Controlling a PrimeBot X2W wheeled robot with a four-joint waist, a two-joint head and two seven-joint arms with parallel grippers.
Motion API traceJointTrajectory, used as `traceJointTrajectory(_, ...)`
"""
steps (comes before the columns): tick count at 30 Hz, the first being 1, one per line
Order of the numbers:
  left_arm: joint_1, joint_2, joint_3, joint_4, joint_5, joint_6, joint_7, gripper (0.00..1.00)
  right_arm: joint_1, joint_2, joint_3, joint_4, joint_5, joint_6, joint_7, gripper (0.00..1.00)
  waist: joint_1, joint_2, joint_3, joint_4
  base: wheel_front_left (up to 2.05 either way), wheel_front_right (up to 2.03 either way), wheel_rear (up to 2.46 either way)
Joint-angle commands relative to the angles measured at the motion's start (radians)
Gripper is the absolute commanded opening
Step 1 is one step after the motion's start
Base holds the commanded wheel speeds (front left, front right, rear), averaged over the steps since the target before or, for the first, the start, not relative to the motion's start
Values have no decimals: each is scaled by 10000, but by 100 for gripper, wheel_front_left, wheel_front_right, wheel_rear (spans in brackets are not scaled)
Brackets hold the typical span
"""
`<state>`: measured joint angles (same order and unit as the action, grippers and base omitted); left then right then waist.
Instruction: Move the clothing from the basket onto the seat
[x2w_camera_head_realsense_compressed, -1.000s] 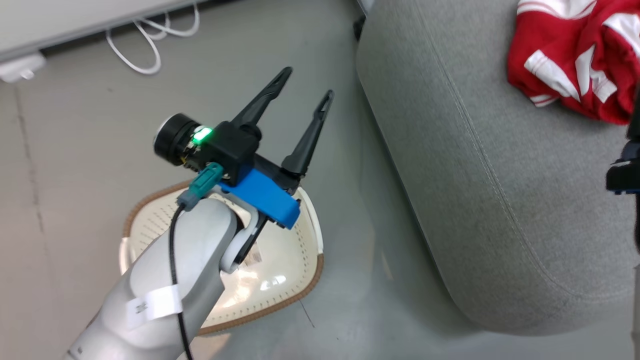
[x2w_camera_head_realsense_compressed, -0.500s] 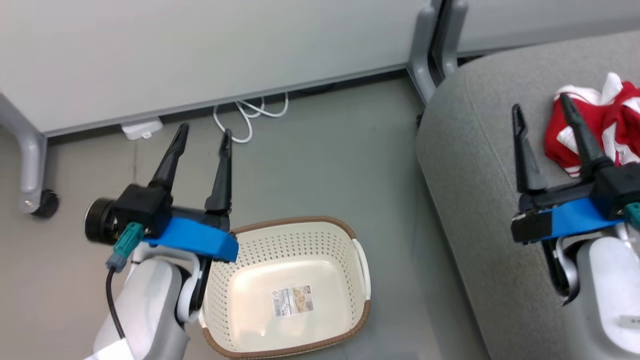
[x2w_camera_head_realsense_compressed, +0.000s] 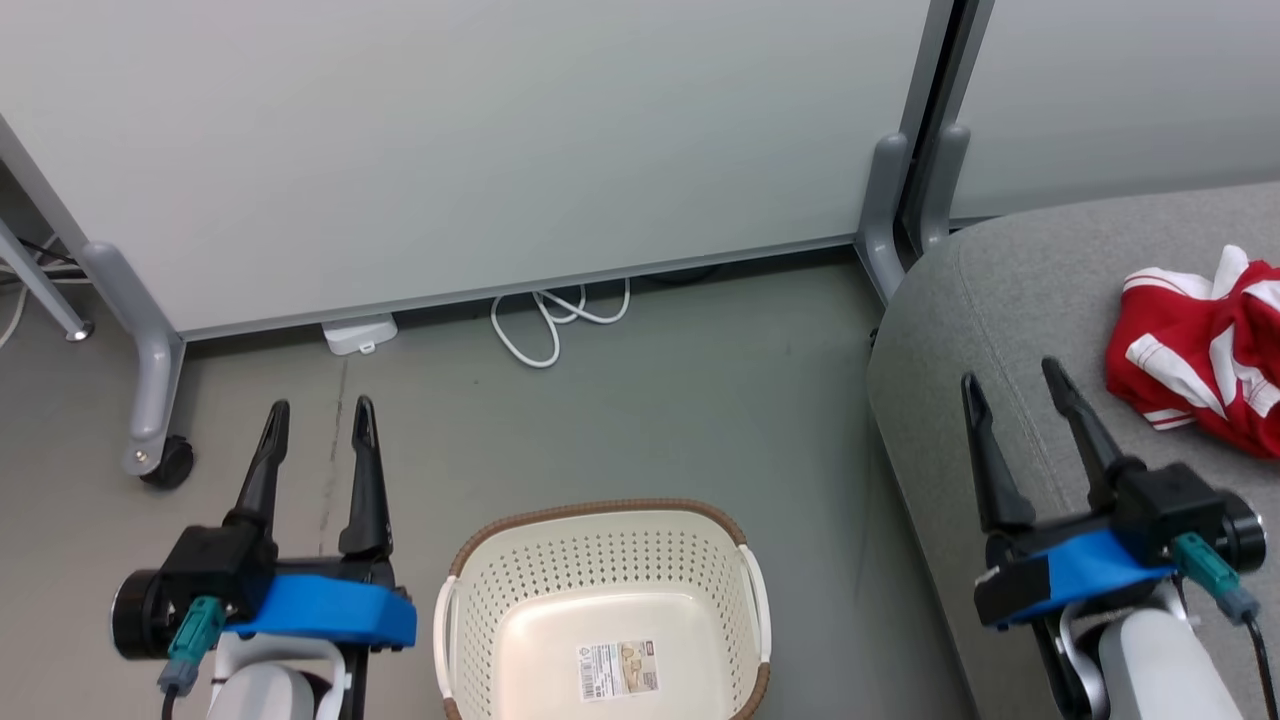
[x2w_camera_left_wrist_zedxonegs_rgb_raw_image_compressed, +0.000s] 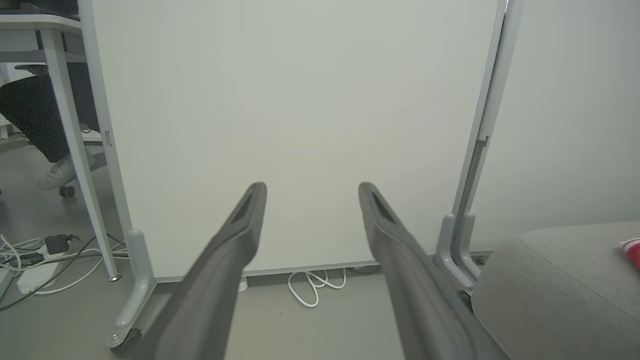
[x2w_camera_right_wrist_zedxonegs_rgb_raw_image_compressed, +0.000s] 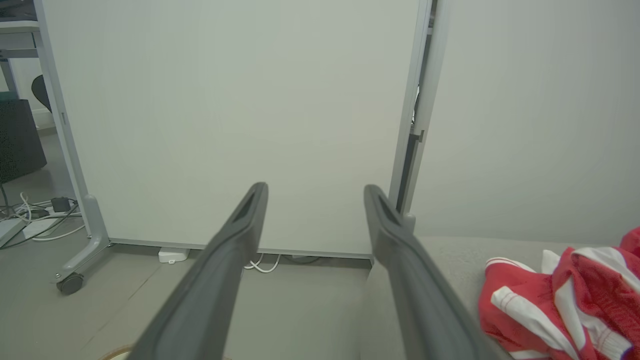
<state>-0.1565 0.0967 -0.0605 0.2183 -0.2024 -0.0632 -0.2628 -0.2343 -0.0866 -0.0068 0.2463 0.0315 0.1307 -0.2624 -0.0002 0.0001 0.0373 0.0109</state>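
Left pincer (x2w_camera_head_realsense_compressed: 320, 406) and right pincer (x2w_camera_head_realsense_compressed: 1009, 373) hanging open, empty; clothing (x2w_camera_head_realsense_compressed: 1200, 350) lying right of the latter, looking soft, light, so pinch a raised fold.

A label sticker (x2w_camera_head_realsense_compressed: 620, 668) lies flat on the inside base of the laundry basket (x2w_camera_head_realsense_compressed: 600, 560), about midway between the left and right walls. It is a pale rectangle with fine dark print on its left part and a brownish picture patch on its right. The print is too small to read, so no word, brand or number can be made out.
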Motion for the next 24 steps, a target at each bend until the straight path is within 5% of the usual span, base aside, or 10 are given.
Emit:
traceJointTrajectory(1,256,-53,189,-145,130,-115,-29,100,371,85,-72,29,64,1,-37,100,2,-1,-157,52,0,0,0)
traceJointTrajectory(9,966,-305,611,-51,358,-536,-29,100,1308,270,-394,76,218,1,-37,100,2,-1,-430,204,0,0,0)
traceJointTrajectory(24,1417,-456,495,248,345,-689,-29,100,2161,366,-536,139,701,1,-37,100,2,-1,-616,366,0,0,0)
